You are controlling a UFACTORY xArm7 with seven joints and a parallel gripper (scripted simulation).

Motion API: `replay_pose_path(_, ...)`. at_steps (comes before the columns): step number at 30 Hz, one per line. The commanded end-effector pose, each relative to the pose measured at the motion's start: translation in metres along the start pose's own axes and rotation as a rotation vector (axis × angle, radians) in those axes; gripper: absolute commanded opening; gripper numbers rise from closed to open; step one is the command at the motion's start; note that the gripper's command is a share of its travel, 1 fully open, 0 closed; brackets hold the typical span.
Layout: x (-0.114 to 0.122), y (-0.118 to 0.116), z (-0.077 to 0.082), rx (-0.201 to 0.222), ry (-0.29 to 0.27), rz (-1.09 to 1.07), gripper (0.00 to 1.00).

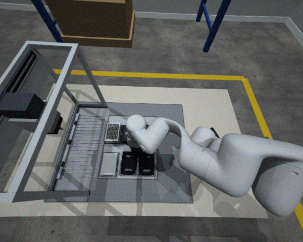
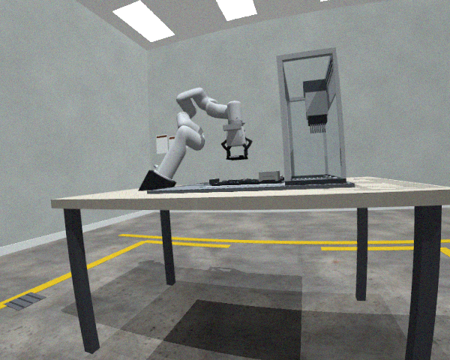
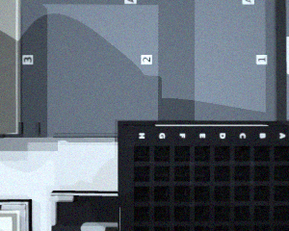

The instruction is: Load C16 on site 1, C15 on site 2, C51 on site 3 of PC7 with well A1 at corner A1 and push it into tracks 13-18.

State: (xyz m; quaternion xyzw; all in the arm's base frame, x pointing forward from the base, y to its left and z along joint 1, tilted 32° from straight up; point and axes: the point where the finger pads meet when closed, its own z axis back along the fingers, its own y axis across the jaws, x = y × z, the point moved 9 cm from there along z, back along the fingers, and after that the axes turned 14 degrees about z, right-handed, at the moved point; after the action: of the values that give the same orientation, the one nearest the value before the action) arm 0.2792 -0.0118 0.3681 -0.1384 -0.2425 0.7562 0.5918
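Observation:
My gripper [image 2: 237,154] is shut on C15 [image 2: 237,157], a black 96-well plate, and holds it well above the table. In the wrist view the plate [image 3: 207,178] fills the lower right, with row letters H to A along its top edge. Beyond it lies the grey carrier PC7 [image 3: 159,67], with the labels 3, 2 and 1 from left to right. Sites 1 and 2 are bare. In the overhead view a pale-rimmed gridded plate [image 1: 112,131] sits on the carrier's end next to the rails. My arm hides the rest of the carrier there.
Two black nests [image 1: 129,162] [image 1: 146,162] stand empty. The third nest holds a light grey plate [image 1: 108,164]. The loading rails [image 1: 81,145] lie under the instrument's frame [image 1: 42,117], whose pipetting head [image 2: 316,110] hangs above them.

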Motion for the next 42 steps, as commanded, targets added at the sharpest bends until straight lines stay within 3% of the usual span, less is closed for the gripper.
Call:
replay_pose_path(1,-0.028,-0.013,-0.001,0.002,-0.006,0.004,0.0)
replay_pose_path(25,-0.132,-0.048,-0.002,0.002,-0.004,0.003,0.0)
replay_pose_path(42,-0.132,-0.047,-0.002,0.002,-0.004,0.003,0.0)
